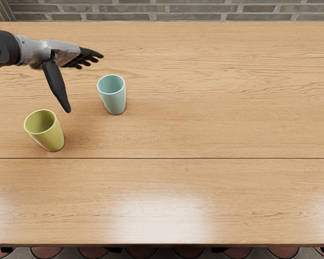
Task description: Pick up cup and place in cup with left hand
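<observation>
My left hand (pixel 82 83) reaches in from the picture's left edge, above the table's upper left part. Its fingers are extended and the thumb is spread well apart, with nothing held. A light blue cup (pixel 114 101) stands upright on the table, a little right of and below the fingers in the picture. The yellow-green cup (pixel 49 136) stands upright further left and nearer the front, below the thumb in the picture. Neither cup is touched by the hand as far as I can tell, and the two cups are apart.
The wooden table (pixel 216 129) spans the picture, with its front edge near the bottom. A brick wall (pixel 205 11) runs behind its far edge.
</observation>
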Controlling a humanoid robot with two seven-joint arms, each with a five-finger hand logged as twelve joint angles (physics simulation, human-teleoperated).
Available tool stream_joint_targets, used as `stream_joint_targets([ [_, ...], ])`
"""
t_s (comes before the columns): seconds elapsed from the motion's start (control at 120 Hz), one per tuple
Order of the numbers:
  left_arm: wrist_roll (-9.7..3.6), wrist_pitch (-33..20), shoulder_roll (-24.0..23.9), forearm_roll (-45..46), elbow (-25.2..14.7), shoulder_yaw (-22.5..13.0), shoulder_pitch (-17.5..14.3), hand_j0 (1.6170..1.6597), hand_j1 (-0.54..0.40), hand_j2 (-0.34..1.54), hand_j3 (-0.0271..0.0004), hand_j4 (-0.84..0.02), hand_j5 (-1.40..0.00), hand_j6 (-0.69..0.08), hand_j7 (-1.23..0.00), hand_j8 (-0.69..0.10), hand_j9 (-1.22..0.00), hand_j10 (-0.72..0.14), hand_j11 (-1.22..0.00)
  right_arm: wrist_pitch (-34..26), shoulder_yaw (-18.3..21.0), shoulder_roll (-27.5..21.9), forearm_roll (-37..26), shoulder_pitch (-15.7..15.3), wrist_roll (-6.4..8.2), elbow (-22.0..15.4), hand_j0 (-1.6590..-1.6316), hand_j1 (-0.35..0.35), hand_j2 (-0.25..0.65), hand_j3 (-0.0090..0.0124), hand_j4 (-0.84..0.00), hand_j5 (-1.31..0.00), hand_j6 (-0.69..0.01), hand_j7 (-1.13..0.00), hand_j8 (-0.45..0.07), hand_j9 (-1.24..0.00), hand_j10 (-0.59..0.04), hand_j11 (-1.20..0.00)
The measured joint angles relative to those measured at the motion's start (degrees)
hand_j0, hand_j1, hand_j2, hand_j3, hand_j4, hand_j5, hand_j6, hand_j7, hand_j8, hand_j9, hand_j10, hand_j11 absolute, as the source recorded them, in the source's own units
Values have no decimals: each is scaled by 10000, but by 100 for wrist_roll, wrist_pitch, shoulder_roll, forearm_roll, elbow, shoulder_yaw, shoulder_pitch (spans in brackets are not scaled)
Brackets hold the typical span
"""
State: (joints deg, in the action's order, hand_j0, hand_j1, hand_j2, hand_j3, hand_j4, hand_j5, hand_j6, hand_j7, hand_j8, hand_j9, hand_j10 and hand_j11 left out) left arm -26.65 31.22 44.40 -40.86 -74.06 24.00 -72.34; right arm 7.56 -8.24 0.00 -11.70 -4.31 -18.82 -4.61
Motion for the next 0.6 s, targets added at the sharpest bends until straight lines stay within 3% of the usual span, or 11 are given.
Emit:
stream_joint_targets([
  [0.067,26,23,187,17,-25,-2,-5,16581,3271,46,0,-226,-253,-235,-251,-232,-249,-220,-248,0,-17,0,0,-3,-7,0,-16581,-3491,1,0,-4,-1,-6,0,-5,-1,-3,0],
  [0.242,19,-5,110,24,-45,-6,-20,16581,3273,45,0,-227,-252,-237,-249,-233,-248,-220,-246,-1,-37,0,1,-8,-15,1,-16581,-3491,1,0,-4,-1,-6,0,-5,-1,-3,0],
  [0.342,-421,-215,-313,-38,-1,-6,-98,16581,3274,47,0,-227,-251,-238,-249,-234,-247,-220,-246,0,-37,0,1,-8,-16,1,-16581,-3491,1,0,-4,-1,-6,0,-4,-1,-2,0],
  [0.4,-598,-368,-502,-218,55,-25,-248,16581,3273,46,0,-227,-252,-238,-250,-234,-248,-220,-247,0,-35,0,1,-8,-16,0,-16581,-3491,1,0,-4,-1,-6,0,-5,-1,-3,0],
  [0.483,-729,-612,-873,-813,155,-47,-357,16581,3272,48,0,-224,-253,-233,-251,-229,-249,-217,-248,0,-24,0,1,-8,-16,0,-16581,-3491,2,0,-3,-1,-5,0,-4,-1,-2,0],
  [0.6,-800,-943,-1499,-1668,456,-110,-307,16581,3266,46,0,-226,-256,-236,-254,-233,-253,-220,-252,0,-10,0,1,-9,-17,2,-16581,-3491,1,0,-5,-1,-8,0,-6,-1,-5,0],
])
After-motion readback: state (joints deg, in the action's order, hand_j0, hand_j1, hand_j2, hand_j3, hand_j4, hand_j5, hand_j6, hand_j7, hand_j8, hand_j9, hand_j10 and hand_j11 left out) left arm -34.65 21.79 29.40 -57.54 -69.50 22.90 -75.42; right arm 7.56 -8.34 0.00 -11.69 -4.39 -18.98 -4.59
